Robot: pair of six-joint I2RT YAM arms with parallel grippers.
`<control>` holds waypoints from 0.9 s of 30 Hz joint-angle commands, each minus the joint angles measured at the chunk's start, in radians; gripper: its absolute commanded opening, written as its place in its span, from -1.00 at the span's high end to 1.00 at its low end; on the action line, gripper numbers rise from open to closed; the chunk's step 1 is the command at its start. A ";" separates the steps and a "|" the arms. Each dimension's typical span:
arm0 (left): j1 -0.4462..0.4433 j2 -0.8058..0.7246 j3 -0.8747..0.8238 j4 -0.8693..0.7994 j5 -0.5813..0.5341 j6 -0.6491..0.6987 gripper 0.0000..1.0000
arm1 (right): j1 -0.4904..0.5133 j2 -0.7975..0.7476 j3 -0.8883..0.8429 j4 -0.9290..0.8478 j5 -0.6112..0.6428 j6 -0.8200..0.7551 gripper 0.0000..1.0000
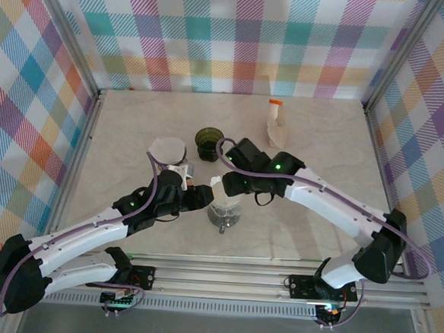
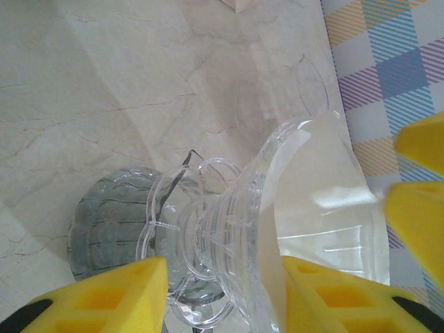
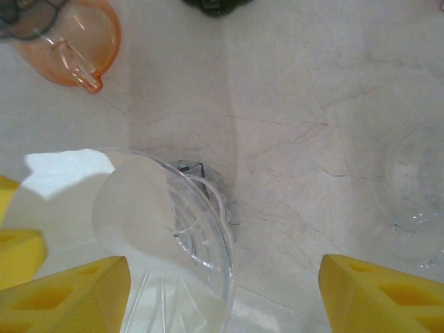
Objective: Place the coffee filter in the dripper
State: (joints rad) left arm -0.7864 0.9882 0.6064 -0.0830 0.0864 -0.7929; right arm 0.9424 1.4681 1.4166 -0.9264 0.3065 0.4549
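Left gripper [image 2: 222, 272] clamped on clear dripper [image 2: 232, 229]; one yellow finger by the base ring, the other by the wide rim of the cone; dripper tilted, wide mouth swung out past the right-hand finger and away from the wrist. White filter [image 2: 319, 187] inside the dripper cone, lining the wall, up to about the rim; exact seating hard to tell through the clear plastic. Greyish round glass piece [image 2: 107, 222] beyond the left-hand finger, under the dripper base, on the marble table [image 2: 104, 83]; cannot tell if touching the base.

Right gripper [image 3: 223, 267] wide apart, nothing between the fingers; its left-hand finger just beside the dripper rim and filter, its right-hand finger well clear over bare table. Tips of this gripper also seen at the far right edge of the left wrist view, just beside the dripper mouth.

Ahead of the right gripper: orange cup [image 3: 69, 35] to the upper left, dark cup [image 1: 207, 141] straight ahead, clear glass thing [image 3: 416, 194] off to the right, blurred.
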 commanded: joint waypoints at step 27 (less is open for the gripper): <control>0.011 -0.020 -0.010 -0.045 -0.013 0.006 0.09 | -0.005 -0.028 -0.028 0.060 -0.066 -0.096 -0.48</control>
State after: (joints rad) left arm -0.7864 0.9806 0.6064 -0.0975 0.0853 -0.7929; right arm 0.9421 1.4055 1.3315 -0.9108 0.2836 0.4519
